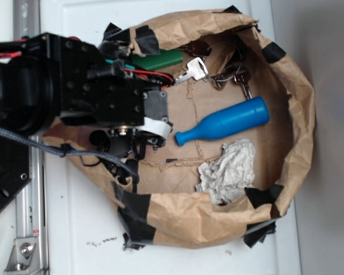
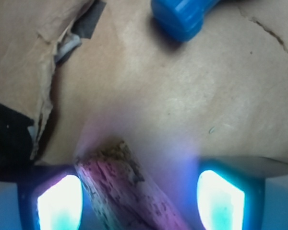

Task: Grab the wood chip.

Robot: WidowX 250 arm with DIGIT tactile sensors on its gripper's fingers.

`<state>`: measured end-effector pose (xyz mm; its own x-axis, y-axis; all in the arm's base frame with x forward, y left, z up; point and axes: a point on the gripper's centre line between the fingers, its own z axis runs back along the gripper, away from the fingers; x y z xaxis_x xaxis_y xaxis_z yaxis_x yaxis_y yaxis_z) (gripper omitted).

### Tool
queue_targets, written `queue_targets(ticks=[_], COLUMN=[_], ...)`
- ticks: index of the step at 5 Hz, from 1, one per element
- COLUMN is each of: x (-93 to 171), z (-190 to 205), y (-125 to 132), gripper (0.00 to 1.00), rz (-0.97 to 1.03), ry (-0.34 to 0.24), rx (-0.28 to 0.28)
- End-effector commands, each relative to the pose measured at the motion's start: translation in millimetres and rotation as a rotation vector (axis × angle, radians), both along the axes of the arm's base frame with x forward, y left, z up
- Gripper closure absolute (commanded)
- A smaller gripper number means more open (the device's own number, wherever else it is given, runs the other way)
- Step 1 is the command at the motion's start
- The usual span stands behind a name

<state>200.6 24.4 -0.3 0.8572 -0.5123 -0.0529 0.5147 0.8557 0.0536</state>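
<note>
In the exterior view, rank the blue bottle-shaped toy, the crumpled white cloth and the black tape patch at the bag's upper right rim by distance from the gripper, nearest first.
1. Blue bottle-shaped toy: just right of the gripper.
2. Crumpled white cloth: lower right.
3. Black tape patch: far upper right, on the rim.

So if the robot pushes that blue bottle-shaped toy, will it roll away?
Probably. The blue bottle-shaped toy lies on its side and looks round and smooth, so a sideways nudge would likely roll it, curving toward its narrow neck. It seems hard, so it should stay stiff. The crumpled brown paper wall around it would likely stop it.
</note>
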Motion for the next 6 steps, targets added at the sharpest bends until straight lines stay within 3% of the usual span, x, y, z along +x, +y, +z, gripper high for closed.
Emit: queue_targets(ticks=[1,4,6], x=[-14.8,-9.0,11.0], z=[-16.7,-6.4,20.5], y=[0.2,7.3,17.6], gripper=[1.00,1.00,1.00], rz=[0.052,0.094,0.267], ry=[0.007,-0.028,-0.146], rx=[-0.002,-0.010,-0.004])
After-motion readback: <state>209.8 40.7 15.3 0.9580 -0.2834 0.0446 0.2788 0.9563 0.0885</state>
